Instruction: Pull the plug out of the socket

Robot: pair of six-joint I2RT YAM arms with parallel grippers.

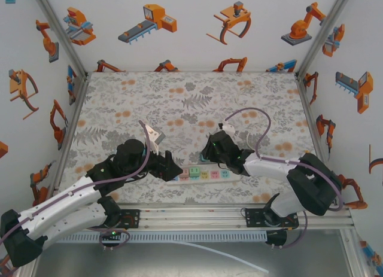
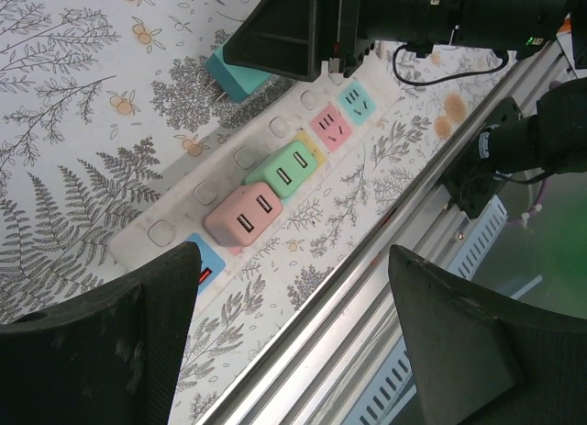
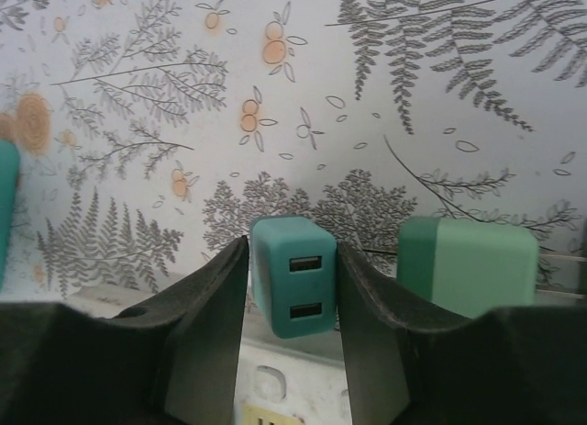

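My right gripper is pinching the teal plug, one finger pressed on each side, USB ports toward my wrist camera. The plug sits at the far side of the power strip; I cannot tell whether its prongs are seated in a socket. The strip lies along the near edge of the table, about midway. A green plug stands just beside the teal one. From my left wrist, a pink plug and the green one sit side by side in the strip, touching. My left gripper is spread wide and holds nothing. One finger is over the strip's left end, the other over the metal rail.
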